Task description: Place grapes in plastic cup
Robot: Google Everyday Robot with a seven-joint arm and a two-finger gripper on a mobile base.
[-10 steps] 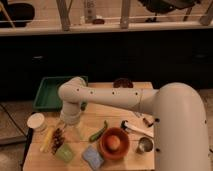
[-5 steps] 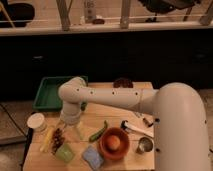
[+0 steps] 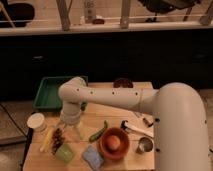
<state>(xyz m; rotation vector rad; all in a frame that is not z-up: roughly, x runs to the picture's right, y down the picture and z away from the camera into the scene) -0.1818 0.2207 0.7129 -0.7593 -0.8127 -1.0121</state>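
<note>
One white arm (image 3: 107, 97) bends down over the left side of the wooden table (image 3: 112, 112) on my feed, its gripper (image 3: 70, 132) pointing downward above the tabletop. I read the jaws as spread apart with nothing between them. The grapes (image 3: 57, 140), a dark bunch, lie on the table just below and left of the gripper, beside a yellow corn cob (image 3: 46, 139). The plastic cup (image 3: 65, 153), light green, lies on its side right next to the grapes at the table's near edge. A white round container (image 3: 36, 121) sits at the far left, a green tray (image 3: 49, 93) behind it. To the right are a green vegetable (image 3: 98, 131), a blue sponge (image 3: 92, 157), an orange bowl (image 3: 114, 144) and a metal cup (image 3: 145, 145).
</note>
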